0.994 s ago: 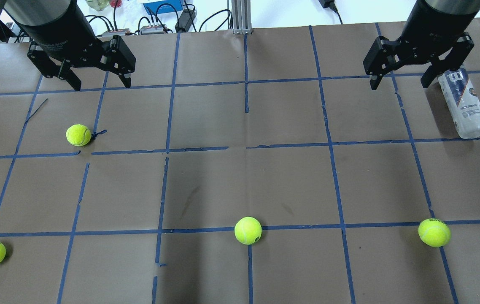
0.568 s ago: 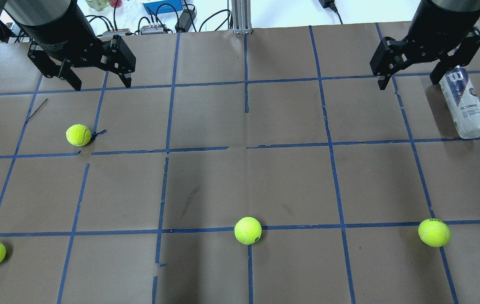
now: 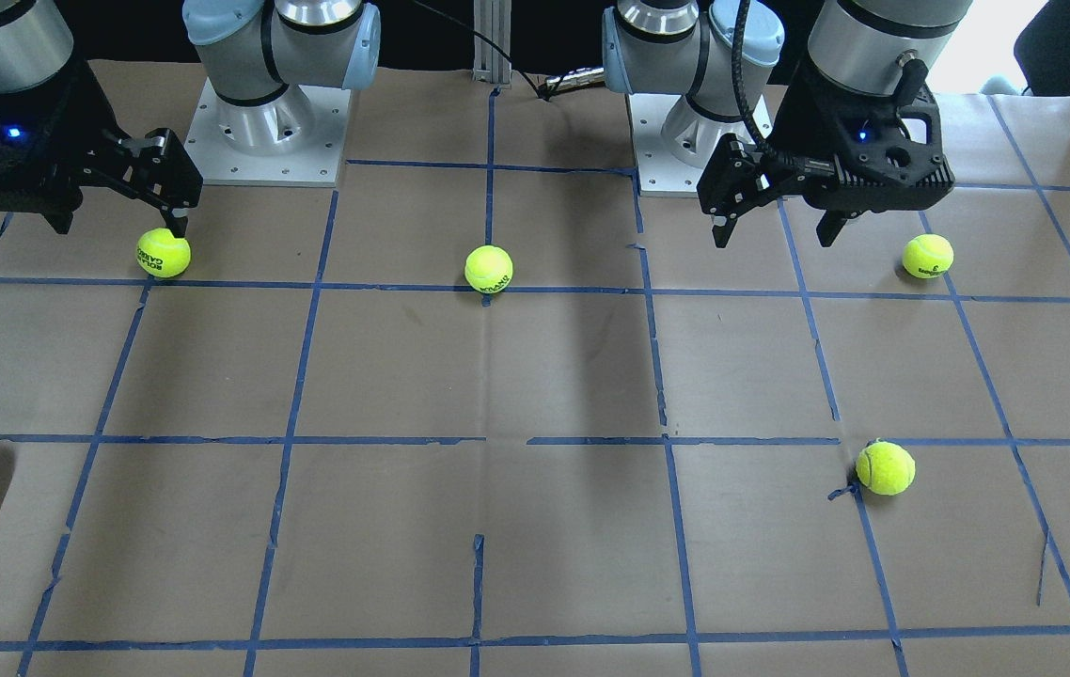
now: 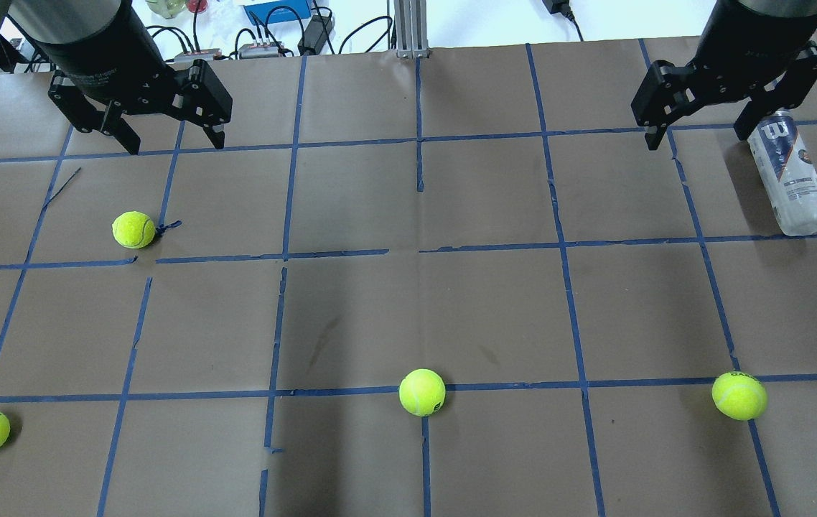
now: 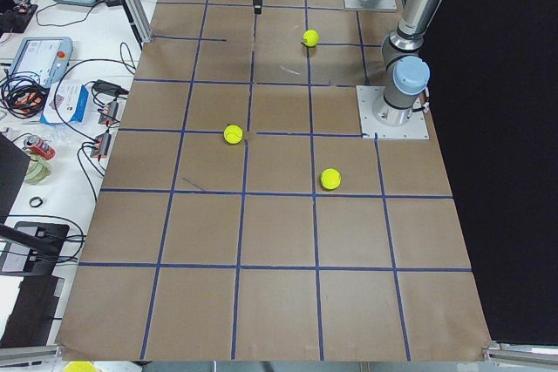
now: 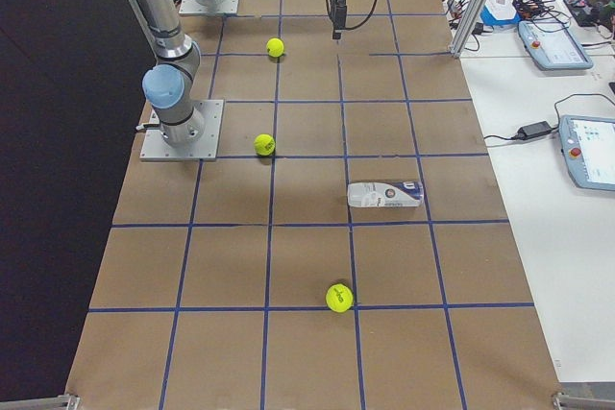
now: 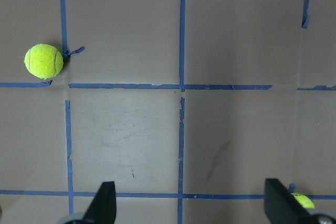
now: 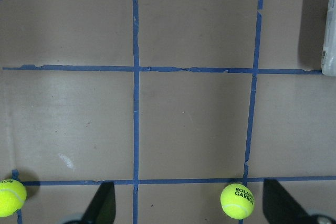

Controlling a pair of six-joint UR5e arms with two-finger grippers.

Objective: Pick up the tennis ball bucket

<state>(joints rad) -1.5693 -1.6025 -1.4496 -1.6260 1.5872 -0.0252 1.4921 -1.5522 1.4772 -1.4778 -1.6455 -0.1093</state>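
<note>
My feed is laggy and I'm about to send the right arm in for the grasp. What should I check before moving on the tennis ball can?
1. Target found: ok. The tennis ball can lies on its side at the robot's right.
2. Jaws ready: ok. The right gripper is open, jaws wide apart.
3. Alignment: not ok. In the right wrist view the can sits at the right edge, outside the jaws.
4. Space around the can: ok. The nearest tennis ball lies well apart from it.
5. Other arm clear: ok. The left gripper is open, over the far left side.
6. Lid on the can: cannot tell.
</note>
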